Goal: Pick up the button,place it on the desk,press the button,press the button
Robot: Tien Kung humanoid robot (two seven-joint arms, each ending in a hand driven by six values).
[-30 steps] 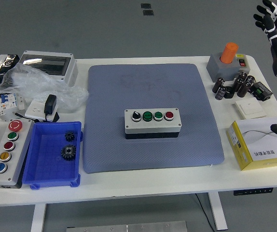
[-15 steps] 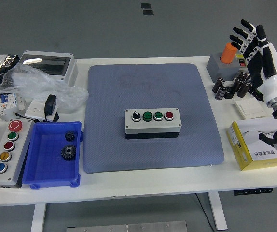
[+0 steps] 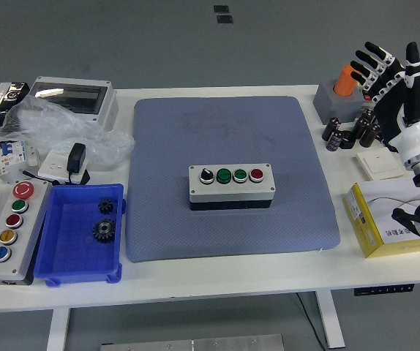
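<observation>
Button box (image 3: 231, 186) on grey mat (image 3: 232, 175); right robot hand (image 3: 390, 84) raised, fingers spread, empty.

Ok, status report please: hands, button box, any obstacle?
Right hand open above table's right side. Button box untouched on grey mat. Nothing blocks it.

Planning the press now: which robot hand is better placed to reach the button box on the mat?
Right. The right robot hand is over the table, fingers spread; the button box lies centre-mat. No left arm is visible.
</observation>
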